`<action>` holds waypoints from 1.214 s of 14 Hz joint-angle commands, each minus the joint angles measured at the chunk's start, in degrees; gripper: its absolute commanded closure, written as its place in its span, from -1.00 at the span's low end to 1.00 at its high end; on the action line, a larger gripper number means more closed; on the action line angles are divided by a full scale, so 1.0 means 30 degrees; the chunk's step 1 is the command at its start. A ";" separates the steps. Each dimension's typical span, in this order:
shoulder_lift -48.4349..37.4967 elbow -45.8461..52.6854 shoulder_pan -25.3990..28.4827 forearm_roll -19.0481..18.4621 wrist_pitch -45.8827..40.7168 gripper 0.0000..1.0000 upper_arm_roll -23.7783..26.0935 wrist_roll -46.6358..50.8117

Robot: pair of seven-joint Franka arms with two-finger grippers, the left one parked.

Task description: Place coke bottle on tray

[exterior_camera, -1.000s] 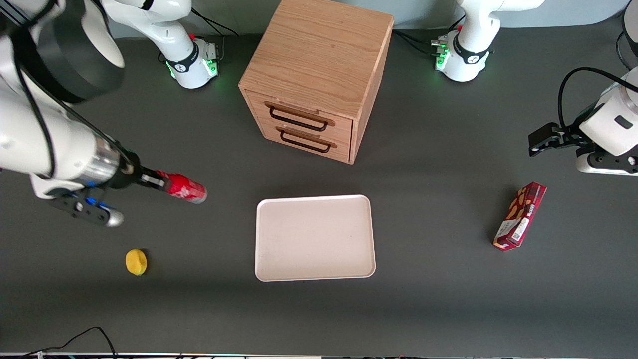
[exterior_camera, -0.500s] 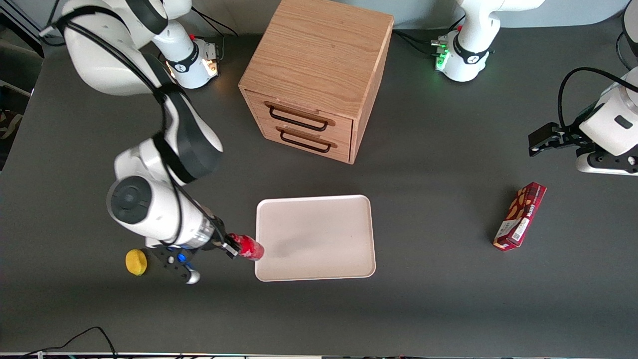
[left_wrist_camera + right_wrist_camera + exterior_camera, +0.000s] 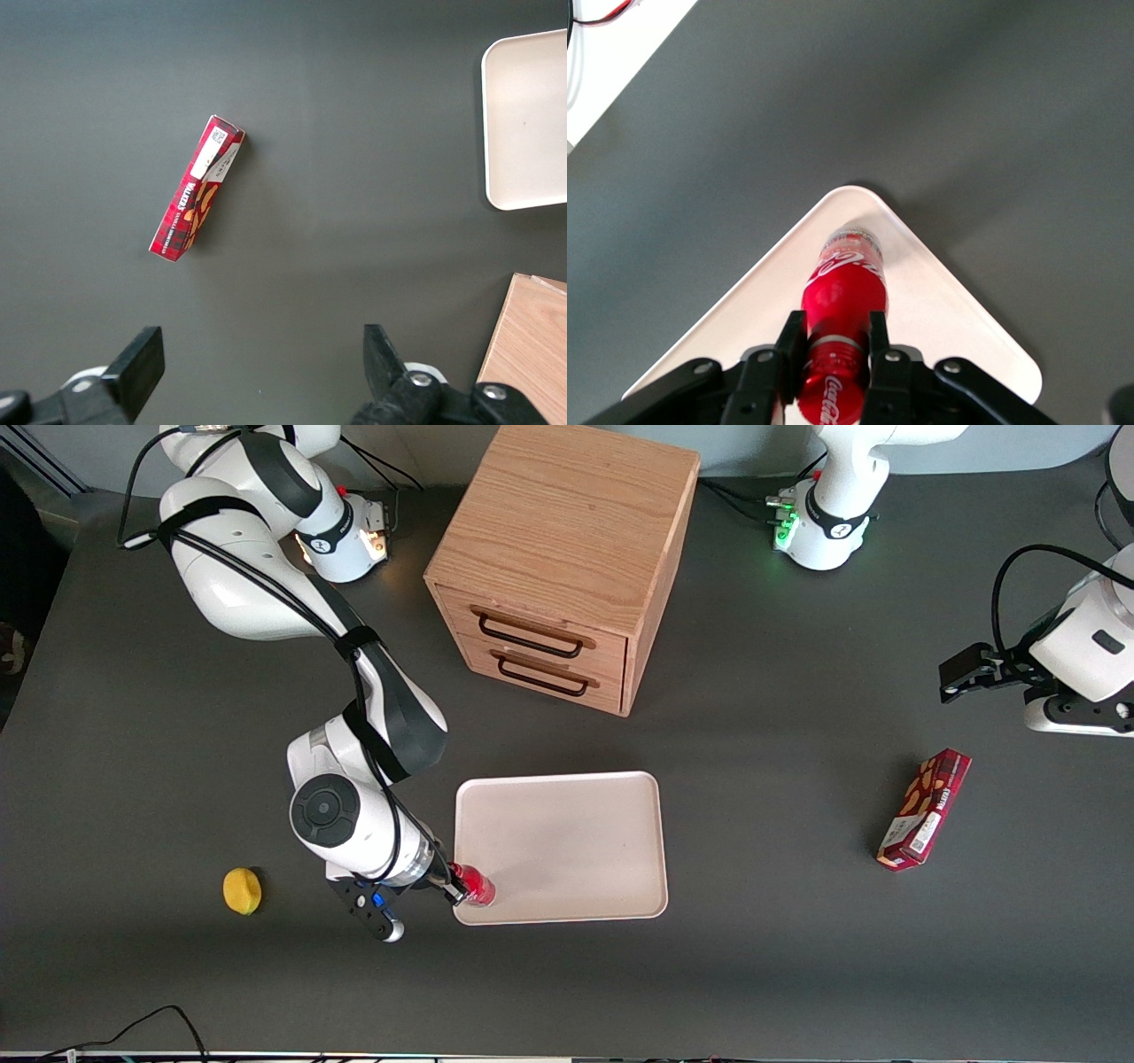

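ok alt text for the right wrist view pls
The robot's hand grips a red coke bottle by its neck end, the base pointing down over a corner of the cream tray, dark grey table around it.

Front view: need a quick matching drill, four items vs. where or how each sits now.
Items:
1. coke bottle
2. lemon
3. snack box
4. tray

States:
A. lying on the table toward the parked arm's end
B. held in the hand, over the tray's corner
C. nearer the front camera than the drawer cabinet
D. alone toward the working arm's end

Pairs: 1-B, 2-D, 3-A, 4-C
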 commanded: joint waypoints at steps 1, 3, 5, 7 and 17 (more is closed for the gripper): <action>0.0121 0.0908 -0.0074 -0.0630 -0.0353 -1.00 0.0328 0.0446; -0.0434 0.0938 -0.0279 -0.0630 -0.1460 -1.00 0.0764 0.0213; -0.2329 0.0909 -0.1155 -0.0572 -0.4002 -1.00 0.1641 -0.1623; -0.4760 0.0880 -0.1976 -0.0513 -0.7310 -1.00 0.2201 -0.3587; -1.8265 -0.9997 -0.5114 0.4288 -1.2345 -1.00 -0.3939 -1.7763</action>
